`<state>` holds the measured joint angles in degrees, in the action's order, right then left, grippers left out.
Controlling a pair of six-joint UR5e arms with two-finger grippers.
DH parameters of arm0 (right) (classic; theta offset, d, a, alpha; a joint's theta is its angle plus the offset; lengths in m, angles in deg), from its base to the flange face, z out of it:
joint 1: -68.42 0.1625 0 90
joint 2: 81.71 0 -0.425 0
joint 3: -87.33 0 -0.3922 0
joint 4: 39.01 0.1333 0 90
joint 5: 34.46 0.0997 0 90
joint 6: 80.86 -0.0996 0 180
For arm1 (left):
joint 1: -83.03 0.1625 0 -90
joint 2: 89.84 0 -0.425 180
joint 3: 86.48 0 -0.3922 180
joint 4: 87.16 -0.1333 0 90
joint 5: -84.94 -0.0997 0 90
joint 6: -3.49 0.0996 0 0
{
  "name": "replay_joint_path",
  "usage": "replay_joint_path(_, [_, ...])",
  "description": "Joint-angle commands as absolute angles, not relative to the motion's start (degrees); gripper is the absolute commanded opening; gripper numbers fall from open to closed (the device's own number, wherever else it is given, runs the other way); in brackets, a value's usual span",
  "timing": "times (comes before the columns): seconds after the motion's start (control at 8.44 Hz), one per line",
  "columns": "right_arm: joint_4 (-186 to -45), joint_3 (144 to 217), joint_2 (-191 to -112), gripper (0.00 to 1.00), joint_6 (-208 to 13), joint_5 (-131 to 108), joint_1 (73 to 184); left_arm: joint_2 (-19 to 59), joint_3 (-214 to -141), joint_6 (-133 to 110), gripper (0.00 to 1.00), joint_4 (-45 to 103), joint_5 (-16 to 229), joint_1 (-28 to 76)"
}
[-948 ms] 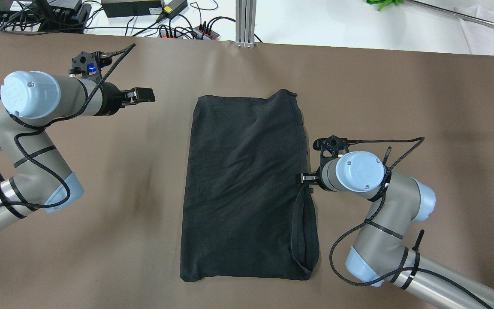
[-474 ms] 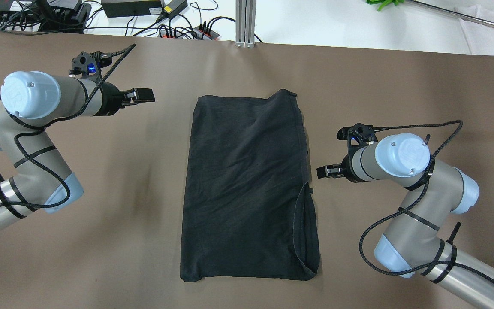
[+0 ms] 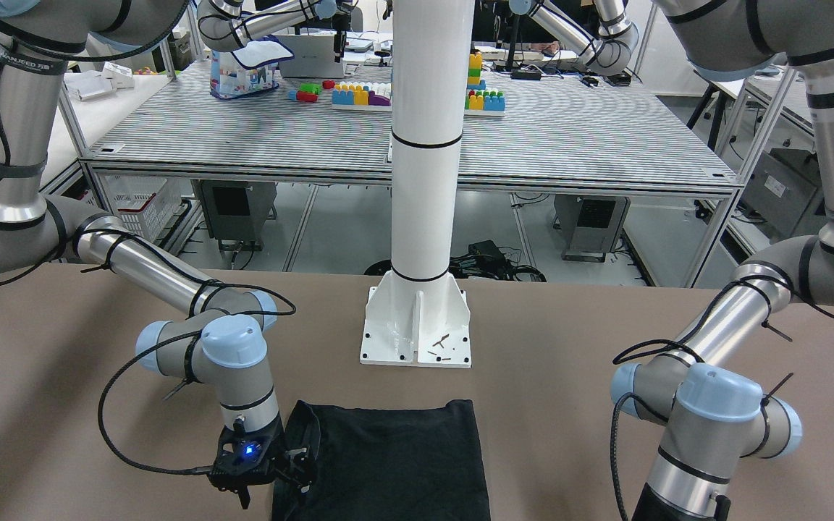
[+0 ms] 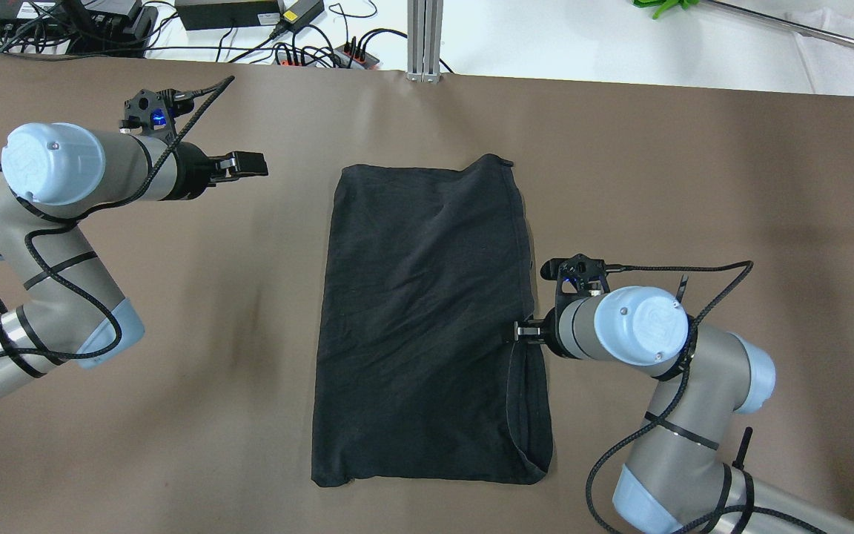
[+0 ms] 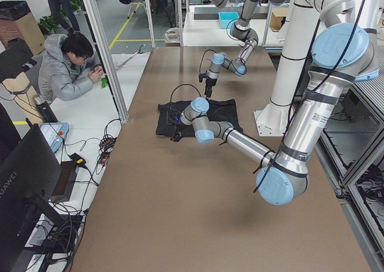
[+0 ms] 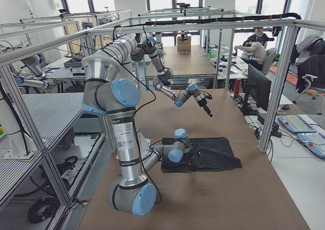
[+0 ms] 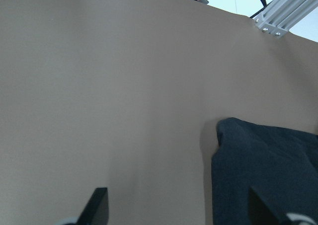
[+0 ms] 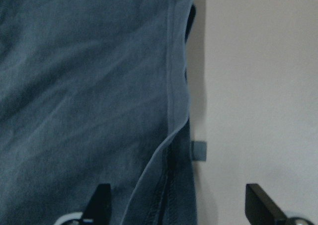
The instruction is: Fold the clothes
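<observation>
Brown matte bench [image 4: 731, 163] carries, visible in the front-facing and left views, one round white pole [image 3: 424, 145] on a square white base plate [image 3: 417, 340]. Near that plate lies one plain black, roughly rectangular fabric garment [image 4: 419, 311], flat between the two arms and shown whole only from overhead. Left gripper [image 4: 247, 165] hovers off the garment's far left corner, apart from it, jaws apart in its wrist view; right gripper [image 4: 522, 331] is at the right-hand hem, jaws apart with that stitched edge between them.
</observation>
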<state>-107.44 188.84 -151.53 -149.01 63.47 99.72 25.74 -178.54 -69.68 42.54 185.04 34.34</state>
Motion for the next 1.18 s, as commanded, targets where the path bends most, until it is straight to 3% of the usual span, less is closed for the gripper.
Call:
replay_joint_path(0.0, [-109.2,189.0,-151.5,0.94,-152.9,57.9,93.5,25.6,-178.8,-69.7,1.0,42.6,185.0,34.3])
replay_joint_path(0.36, [-109.5,191.3,-153.3,0.94,-152.4,58.3,93.6,25.6,-178.7,-69.7,1.0,42.6,185.0,34.3])
replay_joint_path(0.59, [-109.3,195.2,-159.0,0.95,-151.5,59.3,93.6,25.7,-178.6,-69.7,1.0,42.6,185.0,34.3])
replay_joint_path(1.07, [-109.2,198.2,-159.8,0.95,-150.6,60.7,94.6,25.7,-178.6,-69.5,1.0,42.6,185.0,34.3])
